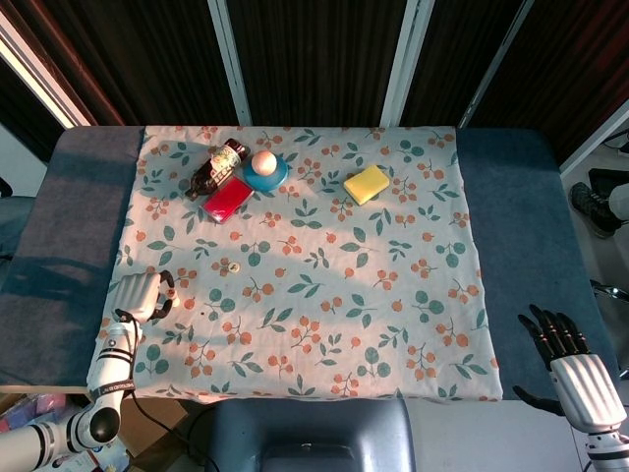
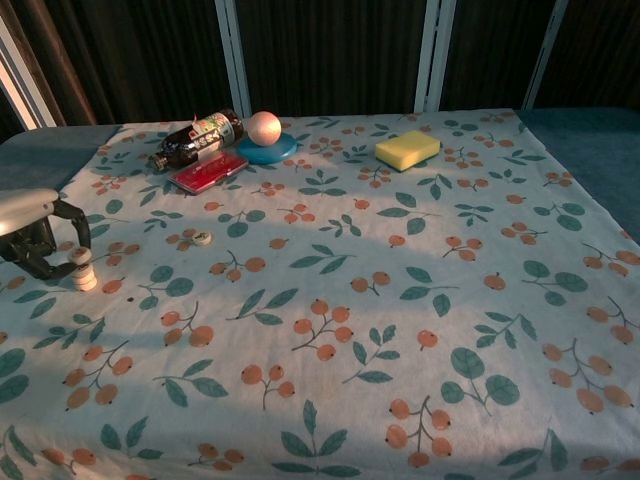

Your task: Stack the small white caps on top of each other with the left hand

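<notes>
Up in the head view, the left robot hand (image 1: 143,294) sits at the left edge of the surface (image 1: 305,324), which has a cloth with leaves and berries on it. Its fingers are curled in, but from up here I cannot tell what they hold. One loose white cap (image 1: 234,265) lies a little way off, toward the middle. Far back there is a brown bottle (image 1: 217,167) lying on its side, a red box (image 1: 228,198) touching it, a blue plate (image 1: 266,174) with a pale ball (image 1: 263,160) on it, and a yellow sponge (image 1: 367,184) off to the right. The right robot hand (image 1: 575,364) is at the bottom right corner, off the cloth, with its fingers spread apart and nothing in them.

Down in the chest view, the left robot hand (image 2: 34,230) is at the far left edge. Its dark fingers pinch the top cap (image 2: 80,257) right on the little stack of caps (image 2: 84,276). The loose white cap (image 2: 202,238) lies to the right of the stack, well apart from it. The right robot hand does not show in this view.
</notes>
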Controlling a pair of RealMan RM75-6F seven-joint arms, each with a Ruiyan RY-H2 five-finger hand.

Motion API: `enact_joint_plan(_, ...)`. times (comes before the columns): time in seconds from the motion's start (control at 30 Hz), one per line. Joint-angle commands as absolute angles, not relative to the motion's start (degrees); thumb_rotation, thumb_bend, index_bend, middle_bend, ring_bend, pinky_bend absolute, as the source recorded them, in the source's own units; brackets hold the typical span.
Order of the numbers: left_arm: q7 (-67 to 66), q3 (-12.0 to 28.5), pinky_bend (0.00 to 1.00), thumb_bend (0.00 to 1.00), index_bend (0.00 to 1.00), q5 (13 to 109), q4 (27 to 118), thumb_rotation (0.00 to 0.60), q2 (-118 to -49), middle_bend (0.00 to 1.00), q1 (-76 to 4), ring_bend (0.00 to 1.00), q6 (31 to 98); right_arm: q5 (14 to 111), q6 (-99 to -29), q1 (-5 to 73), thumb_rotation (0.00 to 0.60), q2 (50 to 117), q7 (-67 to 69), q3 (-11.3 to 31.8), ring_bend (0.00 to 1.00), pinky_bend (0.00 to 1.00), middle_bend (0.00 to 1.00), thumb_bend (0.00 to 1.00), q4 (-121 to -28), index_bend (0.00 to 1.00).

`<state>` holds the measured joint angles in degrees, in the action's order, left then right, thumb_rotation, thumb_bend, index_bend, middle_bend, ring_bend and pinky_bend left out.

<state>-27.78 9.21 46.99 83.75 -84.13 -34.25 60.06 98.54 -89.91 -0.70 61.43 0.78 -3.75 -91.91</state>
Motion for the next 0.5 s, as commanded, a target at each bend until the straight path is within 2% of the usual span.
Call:
enact_joint_plan(0.03, -27.7, 9.11, 1.0, 0.39, 0.49, 47.0, 83.57, 0.6, -84.13, 1.0, -34.25, 1.0, 59.99, 98.52, -89.93, -0.71, 0.6, 61.44, 0.79, -3.74, 0.0, 0.0, 0.0, 0.18, -91.94, 0.0)
enact_joint_plan(0.5, -26.0, 8.73, 1.0, 0.39, 0.44, 47.24, 82.24, 0.6, -84.34, 1.0, -34.01, 1.0, 58.85, 98.53, -89.92, -0.69, 0.6, 61.45, 0.71, -3.77, 0.0, 0.0, 0.0, 0.18, -92.03, 0.0)
